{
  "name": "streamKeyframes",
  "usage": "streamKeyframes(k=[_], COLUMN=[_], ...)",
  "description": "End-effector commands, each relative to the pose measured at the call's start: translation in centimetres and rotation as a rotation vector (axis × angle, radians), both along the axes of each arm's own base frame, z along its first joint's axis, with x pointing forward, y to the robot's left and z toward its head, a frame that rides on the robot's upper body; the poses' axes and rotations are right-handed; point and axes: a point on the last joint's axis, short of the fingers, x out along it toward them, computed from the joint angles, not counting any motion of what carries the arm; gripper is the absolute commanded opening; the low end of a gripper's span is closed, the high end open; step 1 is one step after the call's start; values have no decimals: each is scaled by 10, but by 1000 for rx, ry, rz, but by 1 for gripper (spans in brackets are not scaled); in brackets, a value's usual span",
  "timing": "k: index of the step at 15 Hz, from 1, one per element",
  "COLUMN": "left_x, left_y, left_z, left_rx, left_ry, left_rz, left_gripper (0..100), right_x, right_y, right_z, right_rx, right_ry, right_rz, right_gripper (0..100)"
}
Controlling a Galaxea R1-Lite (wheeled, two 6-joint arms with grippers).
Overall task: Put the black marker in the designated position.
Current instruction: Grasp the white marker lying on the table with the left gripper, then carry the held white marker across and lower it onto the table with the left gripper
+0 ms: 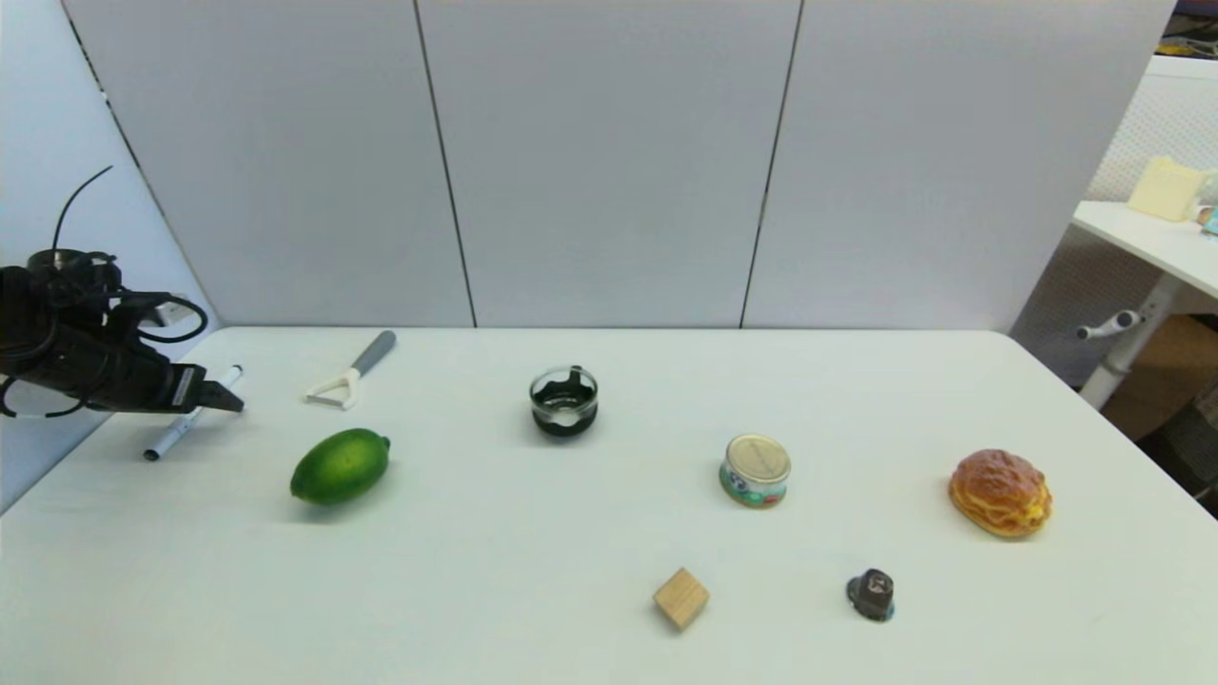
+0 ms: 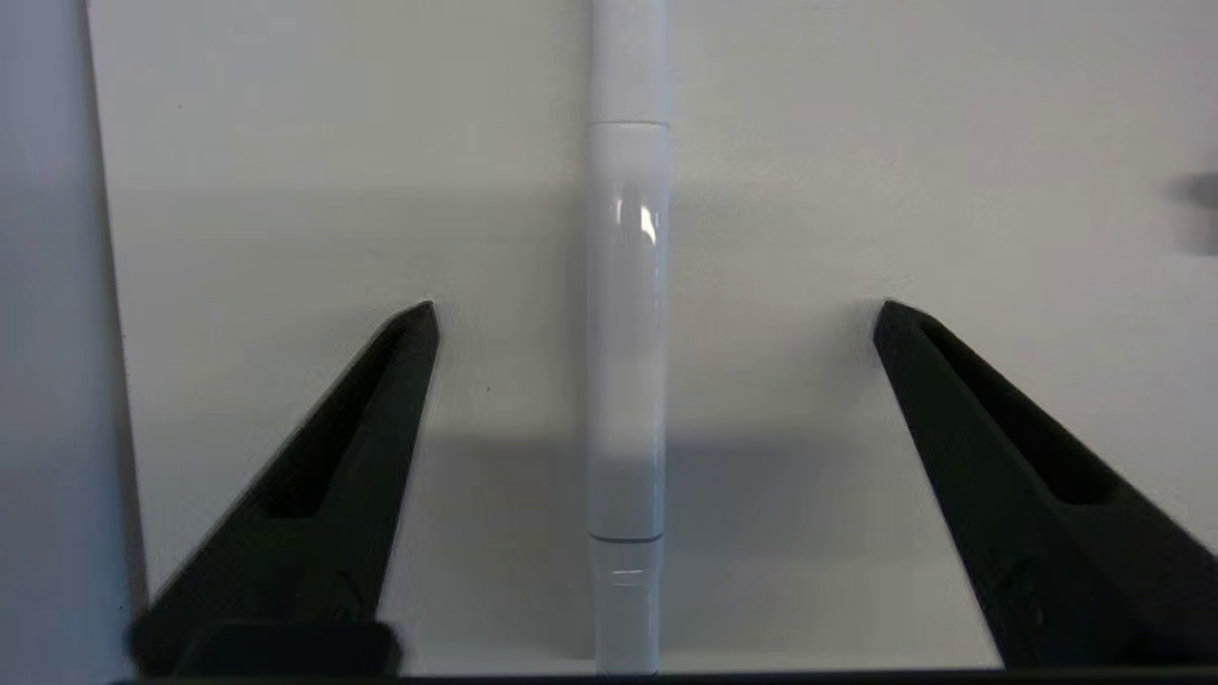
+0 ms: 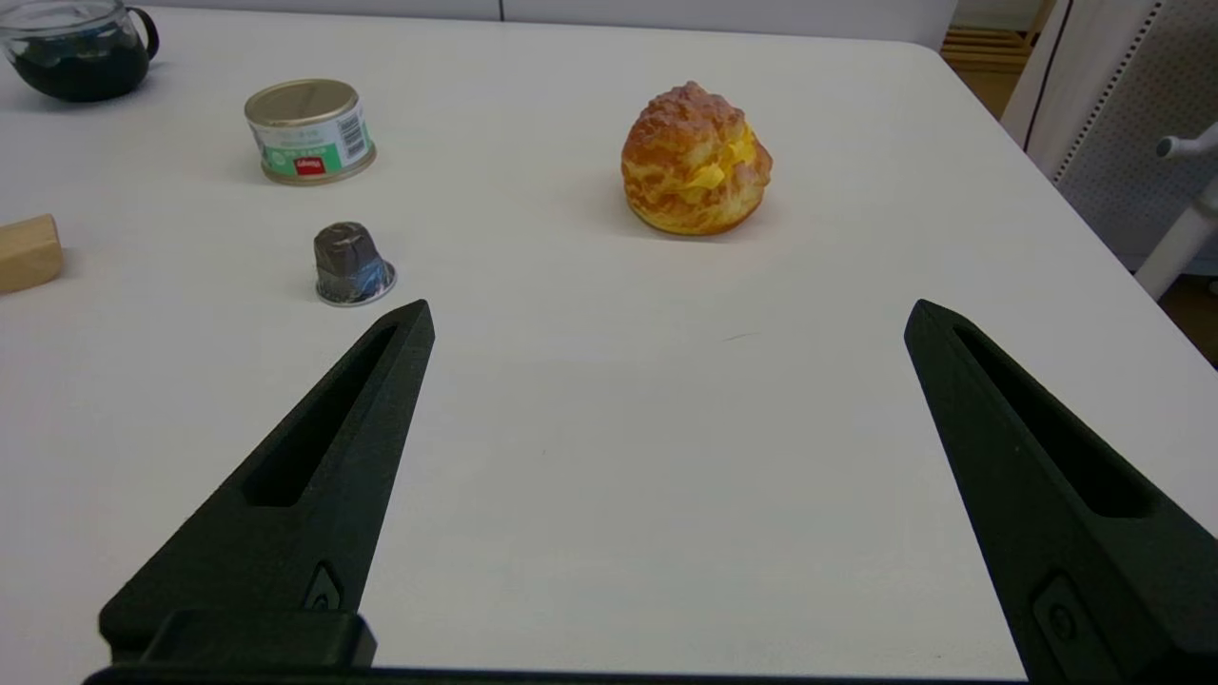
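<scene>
Head view. You have the left gripper (image 1: 224, 398) low over the far left corner of the table (image 1: 571, 533), directly above the black marker (image 1: 190, 415), which lies flat near the left edge. Peeler (image 1: 347, 375) and lime (image 1: 340, 465) sit just beyond it toward the centre; the glass cup (image 1: 564, 401), tin (image 1: 756, 470), wooden block (image 1: 681, 597), capsule (image 1: 872, 594) and cream puff (image 1: 1000, 492) lie well apart to the right. No marked target spot shows.

Left wrist view. Marker (image 2: 625, 333) runs straight up the middle between your fingers (image 2: 362, 457), touching neither. Claw spread wide, holding nothing. To do this step well, I would drop squarely until the tips bracket the barrel, keep it centred, then close slowly; the smooth round barrel looks likely to roll if one finger arrives first.

Right wrist view. Right gripper (image 3: 666, 314) hangs above bare table near the capsule (image 3: 352, 266), claw wide apart and empty; cream puff (image 3: 695, 162) and tin (image 3: 309, 131) beyond.
</scene>
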Motion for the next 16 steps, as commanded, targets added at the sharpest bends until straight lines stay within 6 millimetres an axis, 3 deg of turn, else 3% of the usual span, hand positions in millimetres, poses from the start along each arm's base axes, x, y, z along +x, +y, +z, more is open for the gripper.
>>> streamKeyframes(k=[1,12,14,16], left_x=[-1,4,5,4], left_y=[0,3,3,-13], left_z=[1,1,19,56], left_rx=[0,-3,39,83], left_ry=[-1,-32,-109,-205], left_rz=[-1,4,-10,-40], left_gripper=[0,0,0,0], right_x=[0,0,0,0], right_y=[0,0,0,0], right_z=[0,0,0,0], right_rx=[0,0,0,0], right_ry=[2,2,0,0], right_rz=[0,0,0,0], right_gripper=[100,100,100,100])
